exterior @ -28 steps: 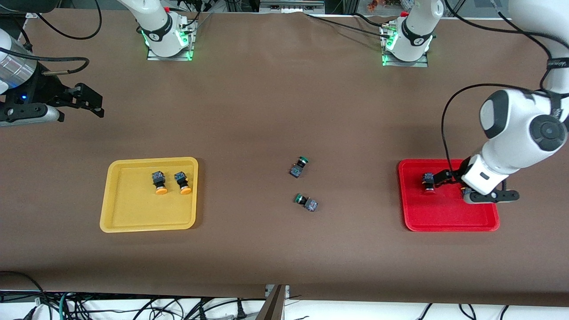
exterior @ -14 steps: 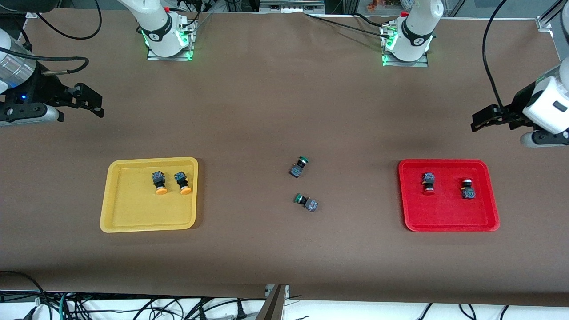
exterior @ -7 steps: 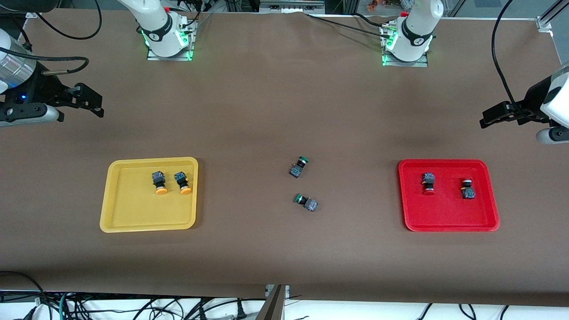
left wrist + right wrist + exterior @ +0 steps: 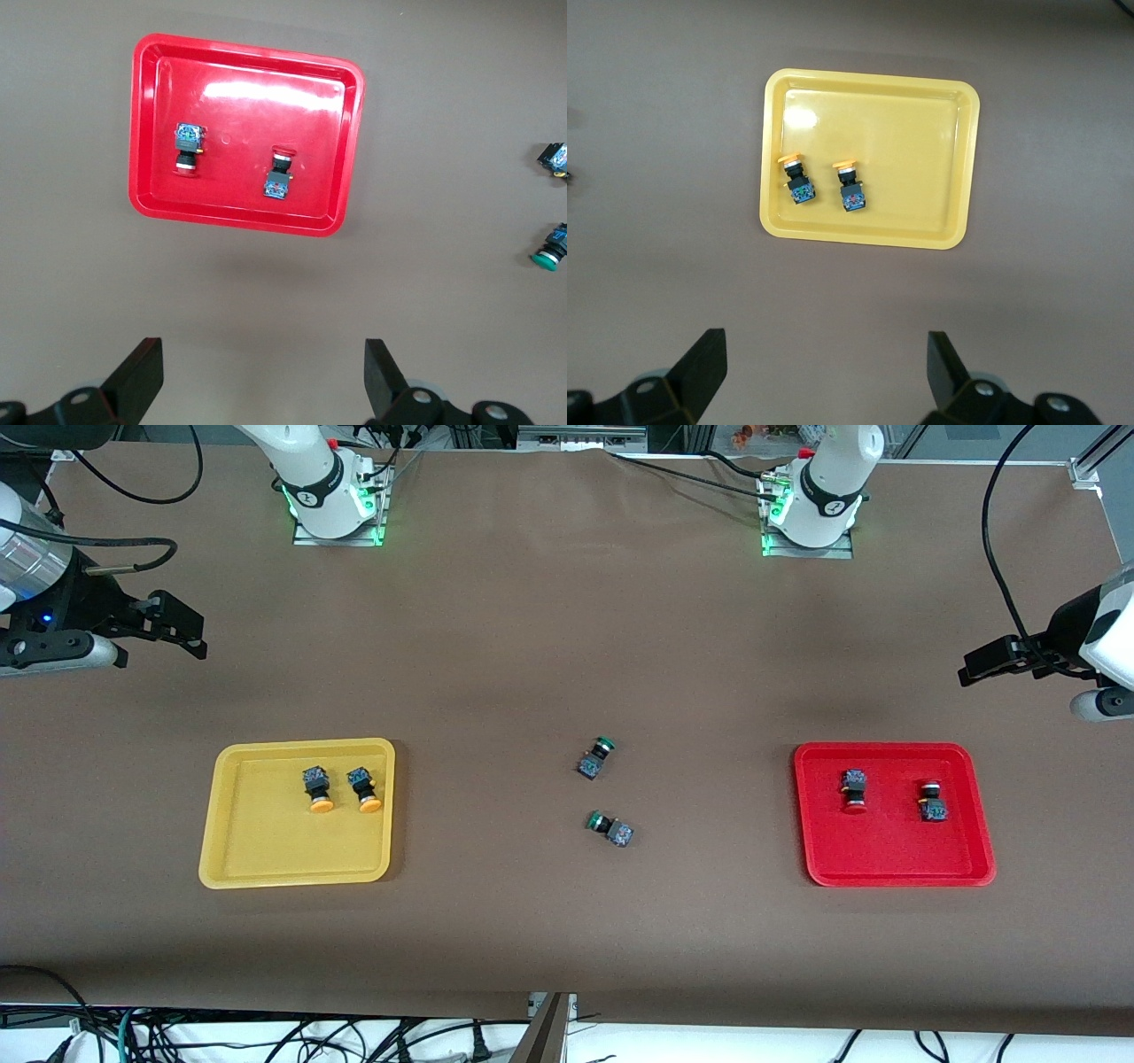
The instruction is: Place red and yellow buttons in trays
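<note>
Two yellow-orange capped buttons [image 4: 320, 788] [image 4: 364, 789] lie side by side in the yellow tray [image 4: 257, 850], seen also in the right wrist view as buttons [image 4: 796, 179] [image 4: 850, 186] in the yellow tray [image 4: 912, 150]. Two red-capped buttons [image 4: 853, 790] [image 4: 930, 801] lie in the red tray [image 4: 895, 859]; the left wrist view shows these buttons [image 4: 186, 148] [image 4: 280, 173] in the red tray [image 4: 239, 97]. My left gripper [image 4: 979, 667] [image 4: 264, 367] hangs open and empty above bare table at the left arm's end. My right gripper [image 4: 182, 629] [image 4: 826, 363] waits open and empty at the right arm's end.
Two green-capped switches [image 4: 596, 758] [image 4: 610, 828] lie on the brown table between the trays; they show at the edge of the left wrist view as switches [image 4: 556, 159] [image 4: 551, 248]. The arm bases [image 4: 332, 491] [image 4: 815, 500] stand along the table's top edge.
The left arm rose out of the red tray and drew back toward its end of the table, leaving the second red button in the tray. The right arm stayed still.
</note>
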